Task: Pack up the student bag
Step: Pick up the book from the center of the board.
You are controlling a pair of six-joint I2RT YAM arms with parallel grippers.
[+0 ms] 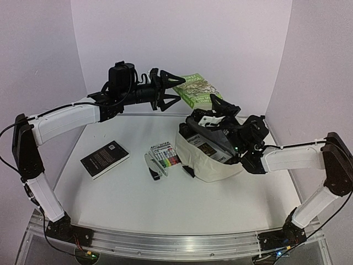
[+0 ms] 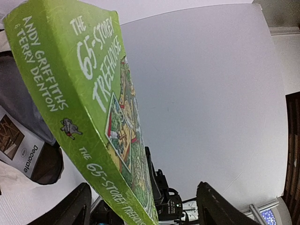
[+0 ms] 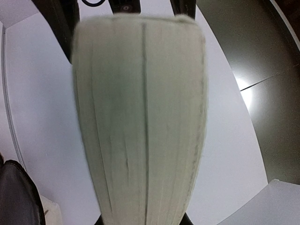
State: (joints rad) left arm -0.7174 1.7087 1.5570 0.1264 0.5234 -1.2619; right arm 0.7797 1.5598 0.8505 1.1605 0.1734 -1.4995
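Observation:
The student bag point(image 1: 212, 165), cream fabric, lies open on the table right of centre. A dark pouch point(image 1: 207, 144) marked "Decorate" point(image 2: 21, 152) sits in its mouth. Above the bag a green book point(image 1: 197, 88), "The 65-Storey Treehouse" point(image 2: 75, 89), is held up in the air. My right gripper point(image 1: 217, 106) is shut on its lower end. In the right wrist view the book's cream page edges point(image 3: 140, 122) rise from between the fingers. My left gripper point(image 1: 177, 90) is raised beside the book and stands open. Its two dark fingers point(image 2: 70, 208) straddle the green cover without visibly pressing it.
A black paperback point(image 1: 105, 159) lies flat on the table at the left. A pack of coloured markers point(image 1: 165, 154) and a small white and black tool point(image 1: 155, 167) lie next to the bag's left side. White walls close in the table on three sides.

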